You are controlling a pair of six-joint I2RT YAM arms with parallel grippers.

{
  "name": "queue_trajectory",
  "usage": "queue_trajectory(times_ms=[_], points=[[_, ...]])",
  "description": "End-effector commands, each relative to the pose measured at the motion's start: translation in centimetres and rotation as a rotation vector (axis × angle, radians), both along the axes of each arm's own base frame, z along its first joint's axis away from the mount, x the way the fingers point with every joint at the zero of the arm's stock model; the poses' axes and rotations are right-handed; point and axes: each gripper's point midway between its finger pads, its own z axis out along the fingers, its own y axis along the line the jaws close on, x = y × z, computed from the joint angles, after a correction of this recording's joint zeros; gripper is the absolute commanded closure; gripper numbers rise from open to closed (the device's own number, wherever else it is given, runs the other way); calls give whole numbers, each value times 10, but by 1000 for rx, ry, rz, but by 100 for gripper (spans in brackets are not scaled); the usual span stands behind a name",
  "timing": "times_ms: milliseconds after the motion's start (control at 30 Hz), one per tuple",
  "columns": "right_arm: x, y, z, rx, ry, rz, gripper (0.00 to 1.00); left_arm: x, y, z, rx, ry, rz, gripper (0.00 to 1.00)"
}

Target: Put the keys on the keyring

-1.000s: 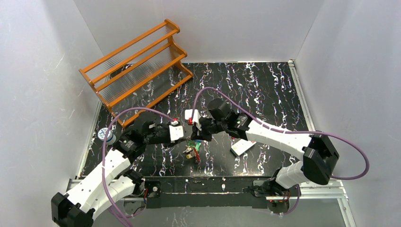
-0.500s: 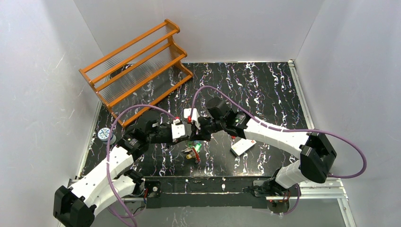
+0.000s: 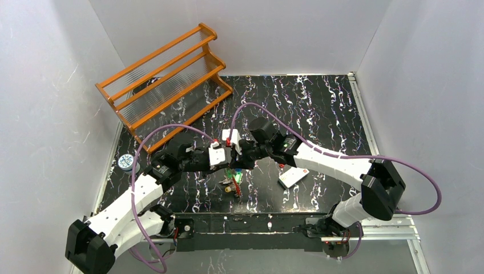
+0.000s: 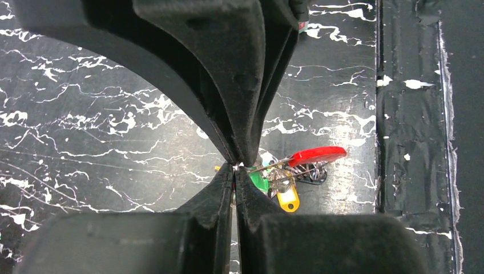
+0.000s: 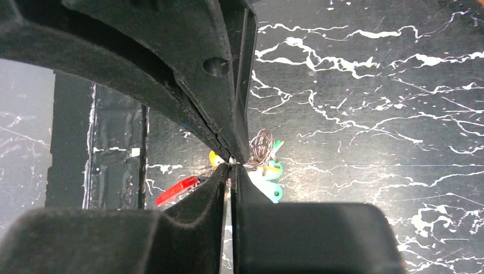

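Near table [image 3: 319, 114] front: keys [image 4: 283, 181] bunched; red, yellow, green heads.

left claw [image 3: 228, 164] against right claw [image 3: 242, 162] above keys [image 3: 233, 182], card [image 3: 294, 177] near right

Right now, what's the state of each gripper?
Left gripper: closed, pinching the keyring wire.
Right gripper: closed at the same spot; whether it grips the keyring cannot be told.

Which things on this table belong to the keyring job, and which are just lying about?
Belong to the job: coloured keys, keyring.
Lying about: orange rack, white card, small round object at the left edge.
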Motion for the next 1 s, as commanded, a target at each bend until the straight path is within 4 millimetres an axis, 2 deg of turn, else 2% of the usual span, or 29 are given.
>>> queue_trajectory(times_ms=[0, 133, 300, 433, 600, 700, 833, 900, 967], points=[[17, 13, 46, 161, -49, -52, 82, 4, 3, 2, -8, 5, 57, 100], [28, 6, 56, 232, -41, -91, 65, 13, 1, 17, -118, -23, 144, 100], [34, -10, 73, 348, -4, -90, 54, 20, 0, 41, -312, -63, 236, 100], [33, -22, 78, 405, 28, -60, 50, 18, 1, 58, -483, -81, 268, 100], [19, -25, 77, 422, 44, 35, 47, 9, 2, 87, -671, -133, 236, 100], [10, -25, 80, 440, 47, 91, 43, 5, 0, 90, -698, -133, 213, 100], [2, -24, 82, 455, 67, 147, 43, 0, -3, 91, -701, -122, 180, 100], [1, -22, 82, 459, 88, 158, 45, -1, -3, 91, -701, -115, 176, 100], [1, -20, 81, 456, 122, 160, 52, -2, -4, 90, -700, -111, 171, 100]])
